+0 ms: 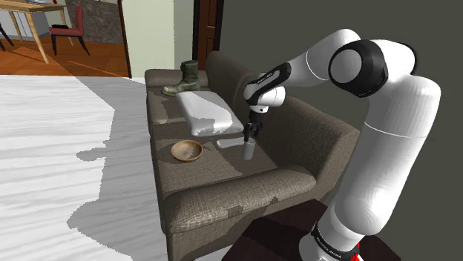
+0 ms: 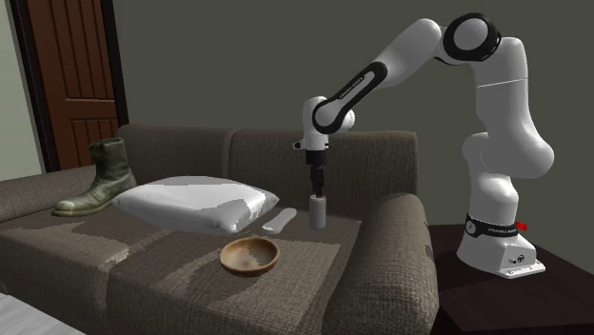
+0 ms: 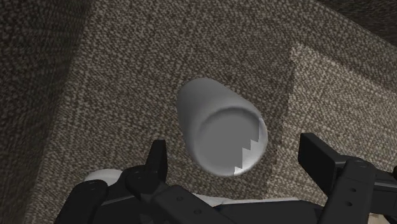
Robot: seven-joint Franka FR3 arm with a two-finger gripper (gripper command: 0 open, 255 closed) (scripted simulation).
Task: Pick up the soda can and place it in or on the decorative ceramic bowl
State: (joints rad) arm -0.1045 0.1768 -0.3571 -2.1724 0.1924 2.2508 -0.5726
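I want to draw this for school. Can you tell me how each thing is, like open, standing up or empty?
can: standing upright on the sofa, not held.
gripper: open, over the can's top.
bowl: right way up, empty.
boot: standing upright.
pillow: lying flat.

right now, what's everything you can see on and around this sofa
can: one, grey, upright on the seat
bowl: one, brown, on the seat, apart from the can
pillow: one, white, between boot and can
boot: one, olive green, upright beyond the pillow
small flat thing: one, white, beside the pillow
sofa: one, grey-brown, under all of these
door: one, brown, behind the boot
arm: one, white, reaching over the sofa
gripper: one, black, open, at the can's top
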